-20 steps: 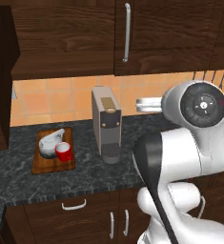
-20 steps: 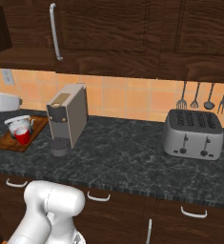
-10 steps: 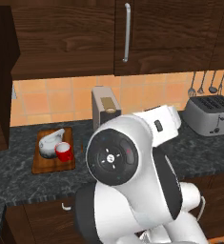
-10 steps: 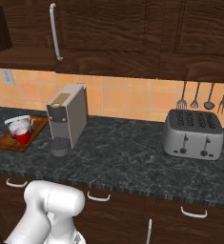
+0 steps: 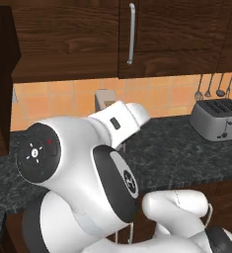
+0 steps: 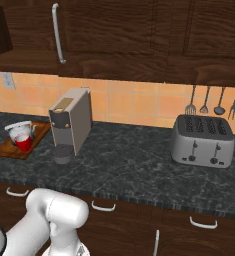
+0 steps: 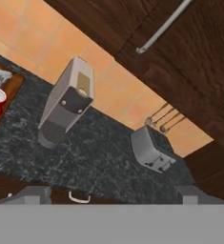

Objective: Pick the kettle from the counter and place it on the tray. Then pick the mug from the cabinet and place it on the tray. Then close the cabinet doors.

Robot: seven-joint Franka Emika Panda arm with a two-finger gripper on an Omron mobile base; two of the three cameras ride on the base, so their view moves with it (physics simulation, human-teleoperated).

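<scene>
I read the gripper as fully open w/ nothing between the fingers; in hand view the two grey tips sit well apart at the bottom edge, at approx. 7 and 5 o'clock.

Tray lies at the far left of the counter in right base view, at approx. 9 o'clock of frame. Kettle stands on the tray, upright. Mug also on the tray, just in front of the kettle, touching or nearly so; can't tell which. In hand view the same group shows at approx. 9 o'clock, cut by frame edge.

Coffee machine stands just right of the tray, apart from it. Toaster well apart, at approx. 3 o'clock, w/ utensils hanging on the tiled wall above it.

Cabinet doors: the door w/ long bar handle above the coffee machine looks flush w/ the neighbouring fronts. In left base view a dark panel at 9 o'clock stands out toward me, edge-on. The arm covers the lower half of left base view.
</scene>
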